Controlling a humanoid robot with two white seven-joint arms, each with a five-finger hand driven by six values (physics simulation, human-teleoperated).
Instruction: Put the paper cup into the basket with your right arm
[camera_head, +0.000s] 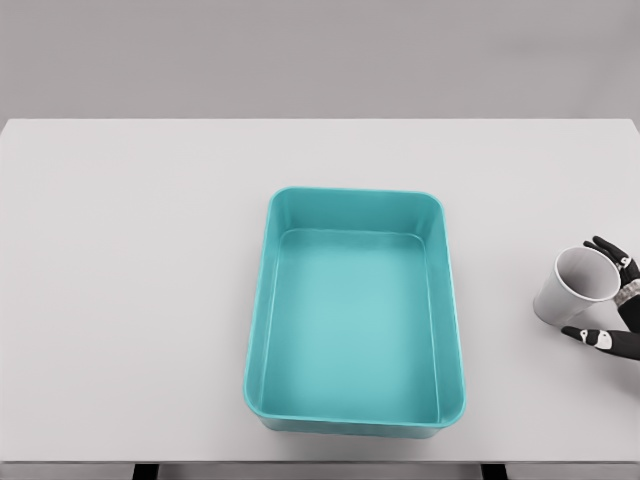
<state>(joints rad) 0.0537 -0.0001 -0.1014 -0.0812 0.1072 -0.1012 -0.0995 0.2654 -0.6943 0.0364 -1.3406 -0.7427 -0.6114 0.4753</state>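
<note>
A white paper cup (575, 287) sits near the table's right edge, tilted with its open mouth facing up and to the right. My right hand (612, 295) comes in from the right edge, and its dark fingers (606, 247) wrap the cup from above and below. The teal basket (257, 330), a shallow rectangular bin, rests at the table's middle with nothing inside, roughly a hand's width left of the cup. My left arm is out of sight.
The white table (130, 300) spans the whole view, with its front edge near the bottom of the picture and a grey wall behind.
</note>
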